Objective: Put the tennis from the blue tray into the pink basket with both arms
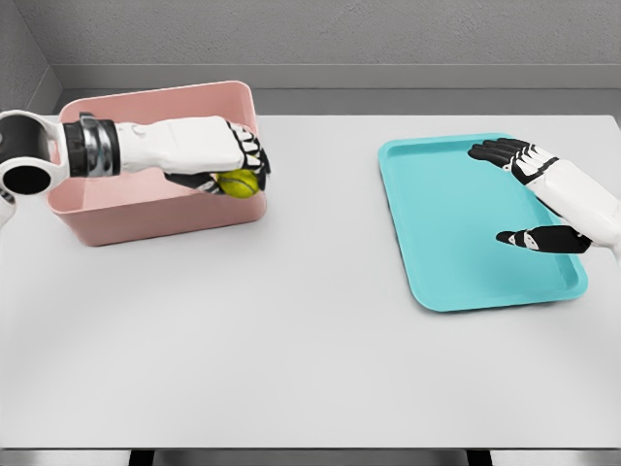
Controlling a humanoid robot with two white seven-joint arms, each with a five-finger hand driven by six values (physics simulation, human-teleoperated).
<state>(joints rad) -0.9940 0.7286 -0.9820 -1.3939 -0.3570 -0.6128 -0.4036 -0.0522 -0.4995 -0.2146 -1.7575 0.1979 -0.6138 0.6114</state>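
1. A white table [291, 340] fills most of the view, its surface plain and matte.
2. A grey wall [320, 34] stands behind the table's far edge.
3. A dark strip of floor shows below the table's near edge.

Bright, even, diffuse light fills the scene and the white desk [291, 340] takes it flat, no glare. Shadows are soft: a faint one hugs the near side of the pink basket [146, 228], another lies on the blue tray [437, 252] under the right robot hand [529, 194]. Everything renders sharp, edges undistorted.
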